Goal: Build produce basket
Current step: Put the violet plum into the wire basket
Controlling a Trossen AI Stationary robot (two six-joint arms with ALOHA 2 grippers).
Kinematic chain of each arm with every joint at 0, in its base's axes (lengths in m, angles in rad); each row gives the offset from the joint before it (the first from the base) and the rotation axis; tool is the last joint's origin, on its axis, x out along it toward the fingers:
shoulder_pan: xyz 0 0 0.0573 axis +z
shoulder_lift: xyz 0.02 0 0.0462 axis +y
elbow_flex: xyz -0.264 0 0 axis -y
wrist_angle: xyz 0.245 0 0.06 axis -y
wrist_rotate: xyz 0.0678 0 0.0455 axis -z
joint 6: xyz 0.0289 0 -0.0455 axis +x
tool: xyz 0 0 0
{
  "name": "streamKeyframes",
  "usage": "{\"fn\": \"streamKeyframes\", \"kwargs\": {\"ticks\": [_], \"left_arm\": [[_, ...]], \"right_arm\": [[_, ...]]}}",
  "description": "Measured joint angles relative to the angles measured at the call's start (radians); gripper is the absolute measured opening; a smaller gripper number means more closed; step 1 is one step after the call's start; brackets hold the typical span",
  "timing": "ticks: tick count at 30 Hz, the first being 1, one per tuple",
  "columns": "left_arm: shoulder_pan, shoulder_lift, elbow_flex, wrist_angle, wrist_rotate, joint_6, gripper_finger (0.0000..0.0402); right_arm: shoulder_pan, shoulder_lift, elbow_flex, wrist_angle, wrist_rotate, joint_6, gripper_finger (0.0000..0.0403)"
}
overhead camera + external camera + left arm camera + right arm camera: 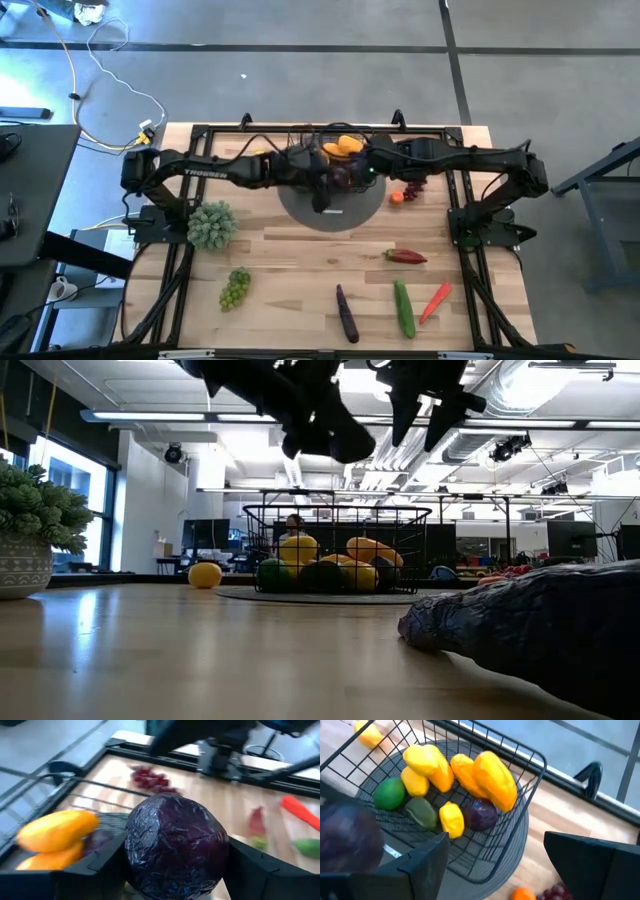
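Take the wire basket [335,150] as your landmark: it sits on a round grey disc [365,208] at the far middle of the bench [300,270], already holding yellow, orange, green and dark purple produce [470,775]. Your left gripper [175,870] hangs above the basket's near edge with its jaws clamped on a red cabbage [176,847] — the dark, crinkled purple head fills the gap between both fingers in the left wrist view. Your right gripper [495,865] hovers just right of the basket and above it, jaws spread wide and holding nothing; through them you look down into the basket at the yellow peppers [492,777], a green lime-like ball [388,794] and a purple piece [480,815]. Just to the right of the basket, on the bench, lie a small orange fruit [396,197] and a red grape cluster [411,189]. Farther toward you from the basket are a red pepper [405,257], a carrot [435,300], a cucumber [403,307] and an aubergine [346,313]. Near and to the left of the basket stand a potted green plant [211,224] and a bunch of green grapes [235,288]. One yellow lemon [204,575] rests on the bench just left of the basket, outside the wire.
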Motion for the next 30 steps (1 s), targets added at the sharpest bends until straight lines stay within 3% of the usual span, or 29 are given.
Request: {"fn": "streamKeyframes", "kwargs": {"ticks": [16, 30], "left_arm": [[0.206, 0.034, 0.000, -0.007, 0.049, 0.018, 0.0248], [0.243, 0.102, -0.001, -0.003, 0.053, 0.085, 0.0269]], "right_arm": [[-0.094, 0.000, 0.000, 0.067, -0.015, -0.074, 0.0310], [-0.102, 0.000, 0.000, 0.068, -0.017, 0.057, 0.0310]]}}
